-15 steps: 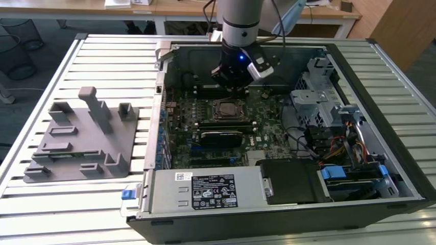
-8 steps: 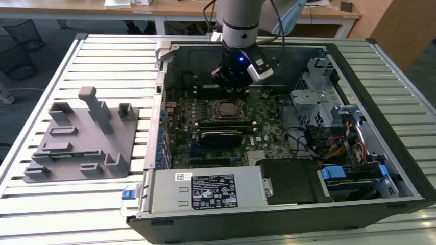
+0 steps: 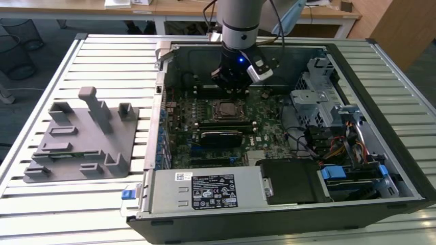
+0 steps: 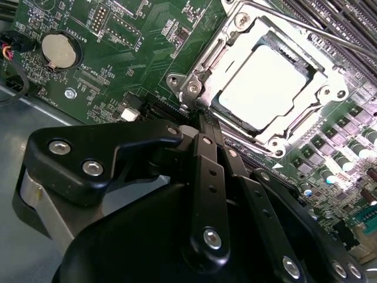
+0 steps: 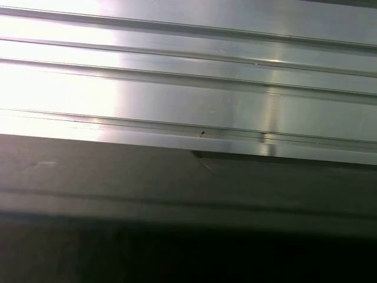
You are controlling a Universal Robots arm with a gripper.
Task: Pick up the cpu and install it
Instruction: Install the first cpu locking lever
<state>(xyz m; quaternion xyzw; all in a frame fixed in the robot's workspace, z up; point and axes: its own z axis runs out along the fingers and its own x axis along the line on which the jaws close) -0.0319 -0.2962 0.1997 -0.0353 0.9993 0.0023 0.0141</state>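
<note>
1. Cpu (image 4: 265, 88) sits flat inside the socket frame (image 4: 194, 88) on the motherboard (image 4: 118, 59), its silvery top facing up, as the second wrist view shows.
2. End effector (image 4: 203, 121) is clenched with nothing between its fingers; the tips meet just beside the socket frame's edge, clear of the cpu.
3. In the exterior view, the end effector (image 3: 234, 87) hangs inside the open computer case (image 3: 381, 127), near the socket on the side away from the power supply (image 3: 204, 191).
4. Grey holder tray (image 3: 81, 138) lies on the slatted table (image 3: 68, 204), at the exterior view's left of the case.
</note>
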